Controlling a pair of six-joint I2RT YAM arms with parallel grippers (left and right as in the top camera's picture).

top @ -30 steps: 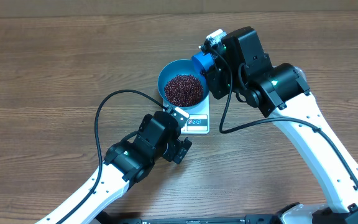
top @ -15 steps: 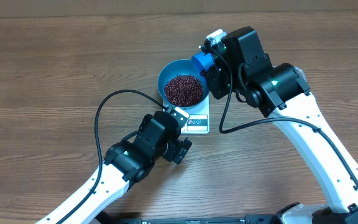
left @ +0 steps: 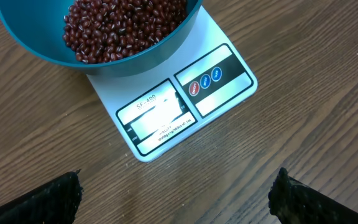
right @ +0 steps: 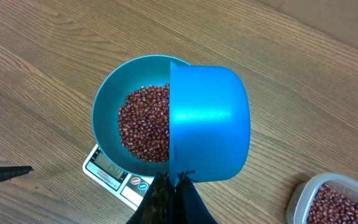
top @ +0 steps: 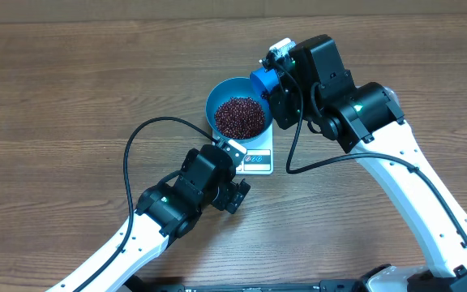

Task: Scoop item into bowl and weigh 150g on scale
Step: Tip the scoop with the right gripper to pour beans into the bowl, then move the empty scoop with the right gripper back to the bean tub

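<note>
The left gripper [left: 176, 202] stands wide apart and holds nothing, over the table [left: 303, 124] just in front of the scale [left: 166, 118]. Beyond the scale's display, the bowl [left: 142, 62] sits on the scale, filled with beans [left: 123, 25]. The right gripper [right: 174, 190] is pinched tight on the handle of the blue scoop [right: 207, 121], which covers the bowl's right half. A clear tub [right: 337, 199] of beans lies well off to the side.

A blue scoop [right: 209, 121] shows its rounded back; a clear plastic tub [right: 300, 202] sits on the wood-grain table [top: 71, 81], cut by the frame
</note>
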